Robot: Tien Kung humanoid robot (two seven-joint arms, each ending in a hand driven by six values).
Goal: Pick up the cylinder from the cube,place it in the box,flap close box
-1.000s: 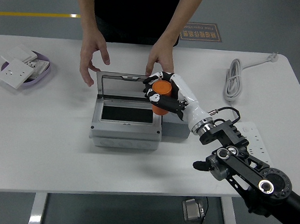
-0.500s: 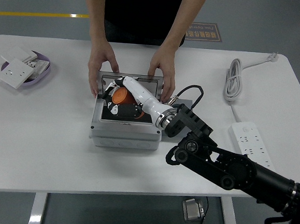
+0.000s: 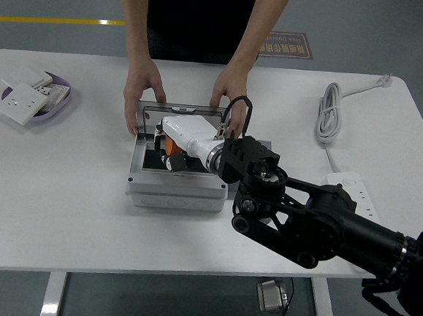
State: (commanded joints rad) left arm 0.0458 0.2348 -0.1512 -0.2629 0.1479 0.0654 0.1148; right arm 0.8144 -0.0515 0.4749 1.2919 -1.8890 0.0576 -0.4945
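My right hand (image 3: 166, 153) reaches down into the open grey box (image 3: 175, 195), white back facing up. Its fingers are curled around the orange cylinder (image 3: 169, 145), of which only a sliver shows beneath the palm. The cylinder sits low inside the box, over its dark floor. The box's lid (image 3: 151, 111) stands upright at the back. A person's left hand (image 3: 141, 86) and right hand (image 3: 230, 92) hold the lid at its two ends. The grey cube (image 3: 265, 143) lies right of the box, mostly hidden by my forearm.
A purple plate (image 3: 62, 88) with white switch plates sits at the far left. A coiled white cable (image 3: 330, 112) lies at the right, and a white power strip (image 3: 357, 191) is partly hidden behind my black arm. The person stands at the far edge.
My right hand has carried the cylinder left from above the cube and lowered it into the box, turning palm down. The person's hands moved onto the lid and stay there.
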